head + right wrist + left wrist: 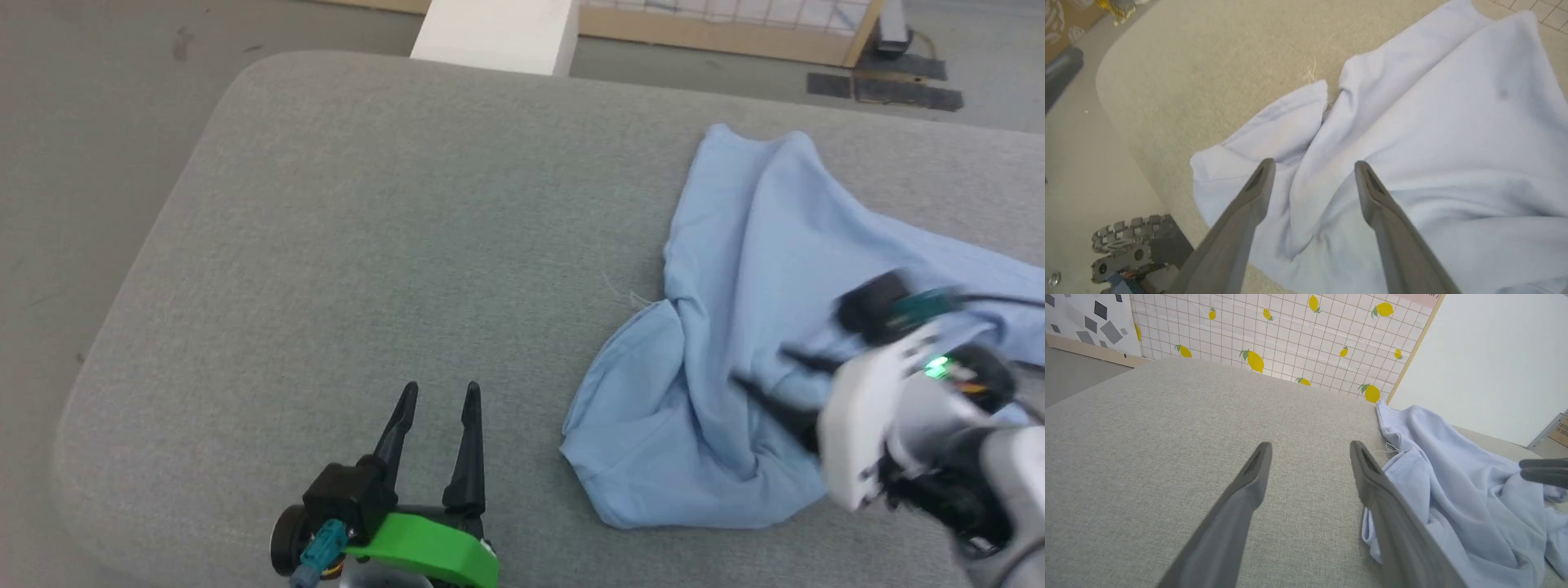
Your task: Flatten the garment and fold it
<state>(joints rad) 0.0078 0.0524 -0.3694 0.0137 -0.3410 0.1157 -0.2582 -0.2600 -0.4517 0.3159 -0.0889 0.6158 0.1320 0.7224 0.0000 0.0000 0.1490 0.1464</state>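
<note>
The garment (pixel 759 269) is a light blue T-shirt lying crumpled in loose folds on the right half of the grey padded surface (pixel 367 229). One hemmed edge reaches toward the near edge of the surface. My right gripper (pixel 763 367) hovers over the garment's near part, blurred, with its fingers pointing left. In the right wrist view it (pixel 1314 165) stands open above the garment (pixel 1433 143), nothing between the fingers. My left gripper (pixel 437 392) is open over bare surface, left of the garment. The left wrist view shows it (pixel 1309 447) open with the garment (pixel 1453 486) beside its right finger.
A white block (pixel 498 33) stands beyond the far edge, next to a wood-framed tiled panel (pixel 735 24). The lemon-patterned wall (pixel 1290 330) lies ahead of the left gripper. The surface's rounded corner (pixel 106 392) drops to floor on the left. The robot's base (pixel 1126 249) shows below the near edge.
</note>
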